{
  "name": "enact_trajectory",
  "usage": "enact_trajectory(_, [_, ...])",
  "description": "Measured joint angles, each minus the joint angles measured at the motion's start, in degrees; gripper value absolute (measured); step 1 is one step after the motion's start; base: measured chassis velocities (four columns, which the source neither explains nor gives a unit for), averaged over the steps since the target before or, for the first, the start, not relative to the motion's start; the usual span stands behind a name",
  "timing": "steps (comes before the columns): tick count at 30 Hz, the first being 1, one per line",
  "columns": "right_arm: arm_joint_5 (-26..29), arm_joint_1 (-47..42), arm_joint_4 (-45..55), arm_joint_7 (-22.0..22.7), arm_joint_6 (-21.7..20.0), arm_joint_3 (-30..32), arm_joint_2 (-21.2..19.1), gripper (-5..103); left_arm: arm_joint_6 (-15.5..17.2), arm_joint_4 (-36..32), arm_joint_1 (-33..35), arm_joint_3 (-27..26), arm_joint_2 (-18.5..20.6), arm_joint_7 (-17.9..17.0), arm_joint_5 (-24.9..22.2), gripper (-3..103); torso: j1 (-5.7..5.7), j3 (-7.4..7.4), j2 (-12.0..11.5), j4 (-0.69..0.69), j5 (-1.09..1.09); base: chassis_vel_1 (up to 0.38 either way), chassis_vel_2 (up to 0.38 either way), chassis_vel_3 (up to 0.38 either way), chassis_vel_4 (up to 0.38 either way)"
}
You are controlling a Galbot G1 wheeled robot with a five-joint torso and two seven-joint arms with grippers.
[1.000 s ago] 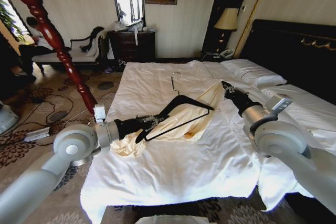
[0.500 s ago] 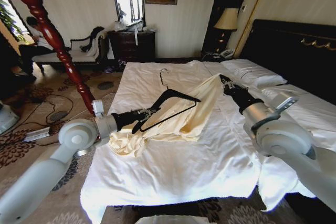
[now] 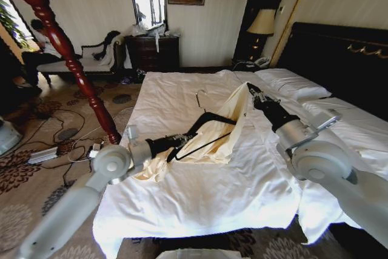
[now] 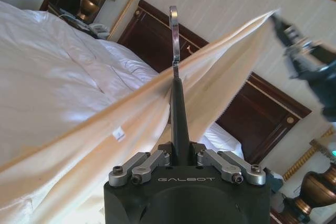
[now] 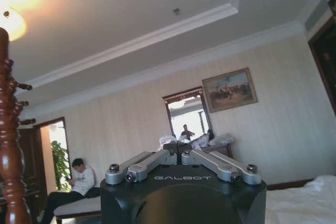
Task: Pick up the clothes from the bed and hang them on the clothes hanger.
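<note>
Clothes draped mid-bed, one end lifted by right gripper, fingers pinching fabric. Left gripper fingers pressed on black hanger, threaded into top.

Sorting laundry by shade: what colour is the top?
Cream, pale yellow top; clearest in the head view.

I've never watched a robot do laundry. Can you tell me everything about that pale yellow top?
The clothes are one cream, thin, soft top, rumpled. The right gripper lifts one edge off the bed, stretching it taut; the lower end stays bunched on the sheet. The black clothes hanger, held by the left gripper, lies against it.
</note>
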Motion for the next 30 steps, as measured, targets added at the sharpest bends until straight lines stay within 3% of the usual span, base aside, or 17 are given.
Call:
enact_trajectory(3, [0.28, -0.28, 0.66, -1.09, 1.01, 0.3, -0.46, 0, -0.38, 3.56, -1.38, 1.86, -3.62, 0.86, 3.68, 16, 0.0, 0.0, 0.0, -0.01, 0.0, 0.0, 0.0, 0.0, 0.0])
enact_trajectory(11, [-1.34, -1.29, 0.95, 0.42, -1.03, 0.48, -0.96, 0, -0.75, 7.71, -4.03, 1.09, -6.03, 1.38, 5.95, 16, 0.0, 0.0, 0.0, -0.01, -0.01, 0.0, 0.0, 0.0, 0.0])
enact_trajectory(15, [-2.47, -0.75, 0.02, 3.73, -4.14, 0.42, -0.99, 0, -0.78, 7.3, -4.37, -0.25, -3.24, 1.38, 4.85, 16, 0.0, 0.0, 0.0, 0.0, -0.01, 0.0, 0.0, 0.0, 0.0])
enact_trajectory(18, [-2.97, -0.35, -0.95, 5.42, -5.71, 0.33, -0.66, 0, -0.94, 5.01, -3.11, -1.3, 2.48, 1.76, 4.0, 16, 0.0, 0.0, 0.0, 0.01, -0.01, 0.0, 0.0, 0.0, 0.0])
enact_trajectory(23, [-3.2, 0.12, -1.14, 6.55, -6.9, 0.23, -0.01, 0, -1.12, 3.04, -2.49, -2.07, 7.12, 1.9, 3.67, 16, 0.0, 0.0, 0.0, 0.01, -0.03, 0.0, 0.0, 0.0, 0.0])
enact_trajectory(30, [-3.08, 0.35, -0.58, 8.77, -9.07, 0.58, 0.12, 0, -1.31, 2.46, -3.52, -2.81, 9.25, 1.9, 3.47, 16, 0.0, 0.0, 0.0, 0.0, -0.02, 0.0, 0.0, 0.0, 0.0])
